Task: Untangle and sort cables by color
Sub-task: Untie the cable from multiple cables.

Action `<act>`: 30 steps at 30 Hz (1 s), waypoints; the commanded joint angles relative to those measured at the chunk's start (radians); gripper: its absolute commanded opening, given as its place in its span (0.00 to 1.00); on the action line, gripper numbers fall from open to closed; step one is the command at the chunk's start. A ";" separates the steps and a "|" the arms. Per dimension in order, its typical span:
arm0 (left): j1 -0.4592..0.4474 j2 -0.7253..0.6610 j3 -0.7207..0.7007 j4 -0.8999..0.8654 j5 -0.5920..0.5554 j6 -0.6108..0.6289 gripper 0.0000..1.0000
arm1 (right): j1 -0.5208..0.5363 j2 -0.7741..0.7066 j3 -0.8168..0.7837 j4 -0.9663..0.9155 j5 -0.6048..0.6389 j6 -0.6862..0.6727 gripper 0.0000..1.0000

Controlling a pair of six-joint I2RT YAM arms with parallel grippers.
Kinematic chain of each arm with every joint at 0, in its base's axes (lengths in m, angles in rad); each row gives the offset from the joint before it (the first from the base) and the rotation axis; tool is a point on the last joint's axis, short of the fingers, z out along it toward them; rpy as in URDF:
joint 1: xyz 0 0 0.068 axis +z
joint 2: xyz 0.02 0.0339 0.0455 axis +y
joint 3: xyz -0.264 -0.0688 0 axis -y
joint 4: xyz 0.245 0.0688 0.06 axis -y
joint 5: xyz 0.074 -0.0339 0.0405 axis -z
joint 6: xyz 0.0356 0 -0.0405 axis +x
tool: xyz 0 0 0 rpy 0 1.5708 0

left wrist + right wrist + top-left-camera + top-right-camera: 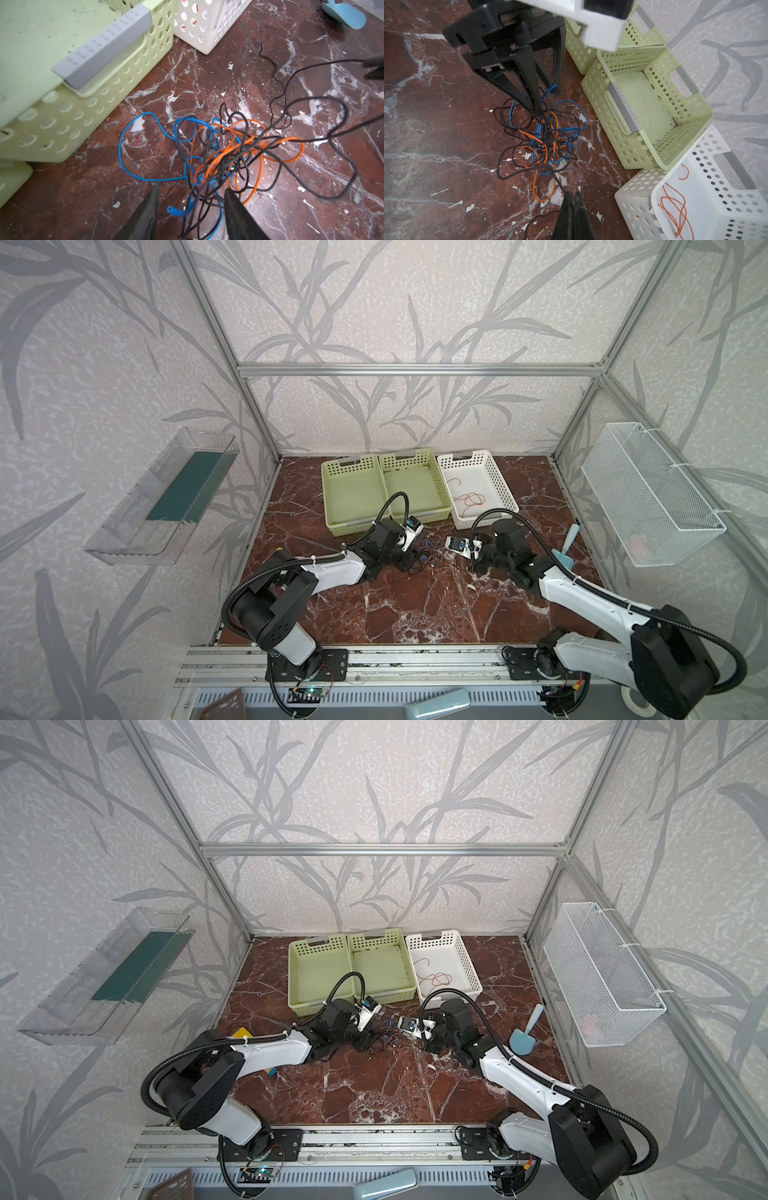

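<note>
My counter (pixel 415 614), red-brown marble veined with white, carried three perforated baskets side by side along its far edge: two green baskets (pixel 353 526) and a white basket (pixel 505 485). Just before them the cables (pixel 224 153) lay tangled on the stone. A pale blue scoop (pixel 565 551) rested near the right edge.

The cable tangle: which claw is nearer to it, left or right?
Left. The left claw stands open over the cable tangle, fingers either side of its strands. The right claw is apart from it, shut on a dark cable that leads out.
</note>
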 commanded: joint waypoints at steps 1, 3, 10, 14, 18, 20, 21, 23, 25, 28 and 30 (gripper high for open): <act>-0.002 -0.065 -0.026 0.040 0.020 -0.009 0.60 | 0.006 0.005 0.012 -0.002 0.005 -0.045 0.00; -0.002 -0.093 -0.031 0.044 0.036 -0.007 0.62 | 0.007 0.005 0.016 -0.014 0.013 -0.067 0.00; -0.005 -0.102 0.067 -0.017 0.070 0.022 0.64 | 0.006 -0.016 0.014 -0.018 0.012 -0.106 0.00; -0.007 -0.033 0.138 -0.026 0.116 0.035 0.64 | 0.007 -0.021 0.013 -0.022 0.008 -0.119 0.00; -0.019 0.050 0.206 -0.018 0.179 0.018 0.64 | 0.008 -0.023 0.014 -0.037 0.013 -0.123 0.00; -0.029 0.070 0.225 -0.012 0.197 0.017 0.64 | 0.007 -0.025 0.015 -0.045 0.014 -0.122 0.00; -0.034 0.077 0.228 -0.005 0.201 0.013 0.65 | 0.006 -0.027 0.015 -0.048 0.014 -0.122 0.00; -0.040 0.093 0.239 0.007 0.218 0.002 0.66 | 0.009 -0.030 0.013 -0.047 0.015 -0.123 0.00; -0.046 0.116 0.252 0.011 0.242 -0.014 0.68 | 0.008 -0.029 0.013 -0.047 0.016 -0.123 0.00; -0.061 0.145 0.268 0.009 0.255 -0.032 0.77 | 0.008 -0.021 0.018 -0.051 0.021 -0.127 0.00; -0.069 0.159 0.274 0.002 0.251 -0.036 0.79 | 0.010 -0.015 0.021 -0.053 0.024 -0.127 0.00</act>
